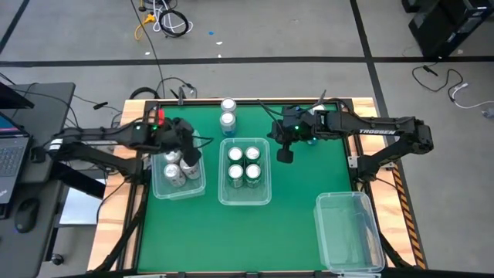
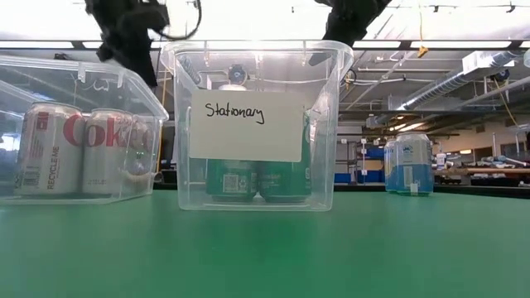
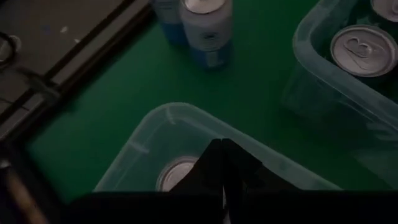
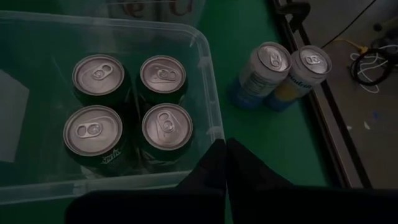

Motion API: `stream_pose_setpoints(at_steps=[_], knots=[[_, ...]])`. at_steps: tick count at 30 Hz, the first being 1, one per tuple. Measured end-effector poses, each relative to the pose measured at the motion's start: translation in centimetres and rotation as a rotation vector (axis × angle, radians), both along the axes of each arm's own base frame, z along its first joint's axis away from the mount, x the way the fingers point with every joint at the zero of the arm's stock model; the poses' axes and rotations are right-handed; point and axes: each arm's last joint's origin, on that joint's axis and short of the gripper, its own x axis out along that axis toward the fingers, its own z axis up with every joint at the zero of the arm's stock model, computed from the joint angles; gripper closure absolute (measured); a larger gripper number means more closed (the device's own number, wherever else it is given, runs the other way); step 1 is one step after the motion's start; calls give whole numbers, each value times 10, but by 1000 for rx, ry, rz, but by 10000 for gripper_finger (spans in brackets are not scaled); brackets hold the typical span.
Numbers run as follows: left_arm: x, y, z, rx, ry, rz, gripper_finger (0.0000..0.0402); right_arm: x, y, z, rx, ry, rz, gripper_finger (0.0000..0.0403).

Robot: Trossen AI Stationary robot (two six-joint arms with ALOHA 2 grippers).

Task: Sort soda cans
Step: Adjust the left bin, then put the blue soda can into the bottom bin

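Observation:
Several white-and-silver cans (image 1: 173, 171) stand in the left clear bin (image 1: 157, 190); in the low view they show red lettering (image 2: 81, 149). Several green cans (image 4: 127, 102) stand in the middle bin (image 1: 224, 194), labelled "Stationary" (image 2: 244, 126). Two blue-and-white cans (image 1: 228, 113) stand on the green mat by the far edge, also seen in the left wrist view (image 3: 208, 25) and the right wrist view (image 4: 283, 73). My left gripper (image 1: 189, 160) hangs shut over the left bin, above a can top (image 3: 177, 174). My right gripper (image 1: 285, 155) hangs shut just right of the middle bin (image 4: 208, 124).
A third clear bin (image 1: 349, 232) sits near the table's near right corner with nothing visible inside. Green mat (image 1: 301, 181) lies bare between the middle bin and that bin. Wooden rails (image 1: 390, 185) edge the table; a laptop (image 1: 9, 154) sits off to the left.

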Motion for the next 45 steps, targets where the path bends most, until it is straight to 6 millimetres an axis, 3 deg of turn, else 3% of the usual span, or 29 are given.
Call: stream_pose_setpoints(at_steps=[9,21,24,27,34,39,45], knots=[[-3,28,-33,-47,50,28,402,-1,0,-1,-1,22,-4,403],[11,30,-55,-82,-48,-92,402,-9,-1,-4,7,89,-39,403],[10,27,-48,-73,-70,-103,402,-21,5,1,31,119,-52,403],[7,25,-27,-42,-147,-115,402,-39,14,8,66,158,-83,403],[-20,17,10,38,-312,-134,402,-82,41,8,273,357,-179,403],[-32,14,19,106,-344,-163,402,-97,57,5,305,473,-256,403],[-35,14,16,170,-278,-226,402,-99,43,4,161,448,-423,403]])
